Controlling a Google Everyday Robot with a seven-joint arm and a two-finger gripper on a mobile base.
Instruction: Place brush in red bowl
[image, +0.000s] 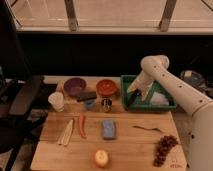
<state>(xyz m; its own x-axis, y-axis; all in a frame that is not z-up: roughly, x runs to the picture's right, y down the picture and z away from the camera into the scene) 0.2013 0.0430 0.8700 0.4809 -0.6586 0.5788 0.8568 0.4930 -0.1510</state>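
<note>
The red bowl (106, 87) is a small orange-red bowl at the back of the wooden table, just left of a green tray (166, 106). My gripper (136, 93) hangs over the left part of the green tray, right of the red bowl. A slim dark stick that looks like the brush (129, 102) slants down-left from just below the gripper, inside the tray's left end. I cannot tell whether the gripper touches or holds it.
A purple bowl (74, 86), a flat black block (86, 96), a white cup (56, 101) and a small can (106, 104) stand left of the tray. A red chili (81, 126), blue sponge (109, 128), thin twig (147, 129), grapes (164, 147) and a round fruit (101, 158) lie nearer.
</note>
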